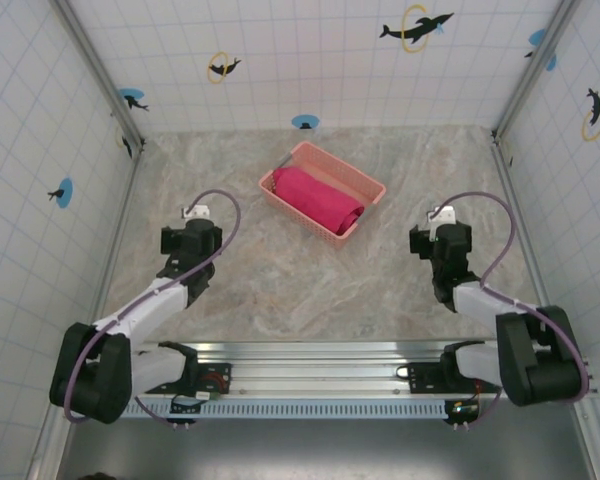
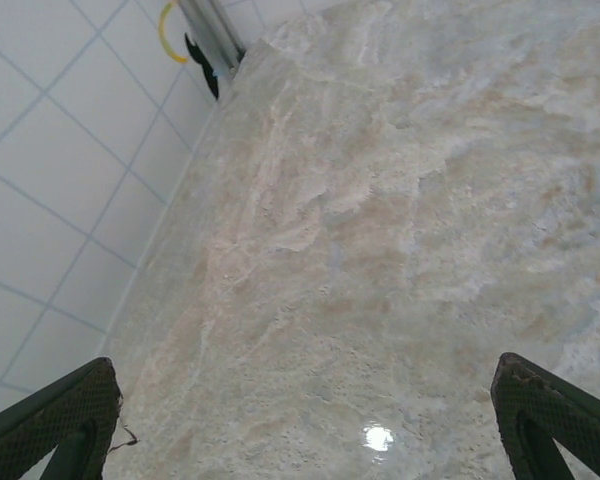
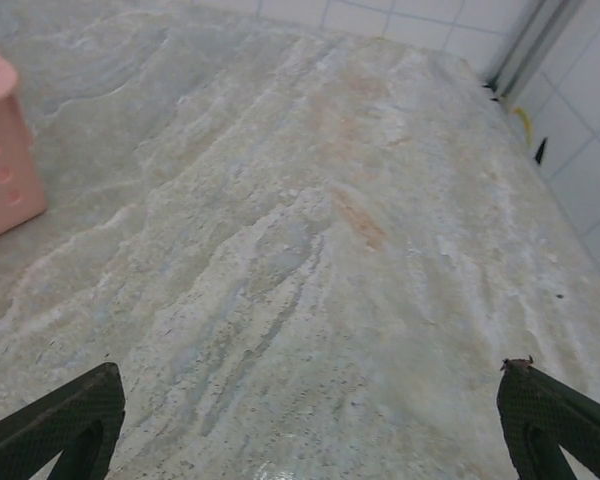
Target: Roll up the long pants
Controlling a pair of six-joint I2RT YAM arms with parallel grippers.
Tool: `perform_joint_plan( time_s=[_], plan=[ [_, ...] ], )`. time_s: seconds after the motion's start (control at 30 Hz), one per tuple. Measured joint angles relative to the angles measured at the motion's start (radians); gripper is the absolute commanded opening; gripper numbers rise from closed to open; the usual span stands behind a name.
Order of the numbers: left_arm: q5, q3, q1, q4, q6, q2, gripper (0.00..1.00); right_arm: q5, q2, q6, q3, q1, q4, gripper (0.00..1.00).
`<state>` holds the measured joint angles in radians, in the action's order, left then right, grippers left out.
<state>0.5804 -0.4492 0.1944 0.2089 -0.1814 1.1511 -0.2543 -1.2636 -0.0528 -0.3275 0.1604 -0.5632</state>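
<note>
The long pants [image 1: 318, 200] are showing plain magenta, the basket [image 1: 346, 168] pale salmon, the table [image 1: 280, 290] beige-grey marbling, the walls [image 1: 310, 60] white tiles with dolphins.

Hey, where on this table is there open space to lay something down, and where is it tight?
Bare table lies nearer than the basket, between the left pincer and right pincer. More lies between the basket and each side wall. Crowded: the basket itself, holding the long pants.
</note>
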Motion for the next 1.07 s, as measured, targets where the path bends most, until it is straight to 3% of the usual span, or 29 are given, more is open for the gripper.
perform_joint_plan(
  time_s=[0.23, 0.4, 0.5, 0.7, 1.07],
  plan=[
    [-0.075, 0.119, -0.025, 0.261, 0.087, 0.089, 0.97, 0.084, -0.223, 0.044, 0.011, -0.019, -0.277, 0.99],
    [-0.19, 0.048, -0.058, 0.458, 0.175, 0.32, 0.97, 0.143, -0.257, 0.059, -0.011, -0.027, -0.268, 0.99],
    [-0.27, 0.084, -0.095, 0.599, 0.187, 0.357, 0.97, 0.122, -0.257, 0.053, -0.042, -0.027, -0.254, 0.99],
    [-0.349, 0.086, -0.114, 0.636, 0.209, 0.37, 0.97, 0.085, -0.257, 0.048, -0.061, -0.027, -0.252, 0.99],
    [-0.363, 0.085, -0.114, 0.639, 0.212, 0.371, 0.98, 0.071, -0.257, 0.046, -0.061, -0.027, -0.25, 0.99]
  ],
)
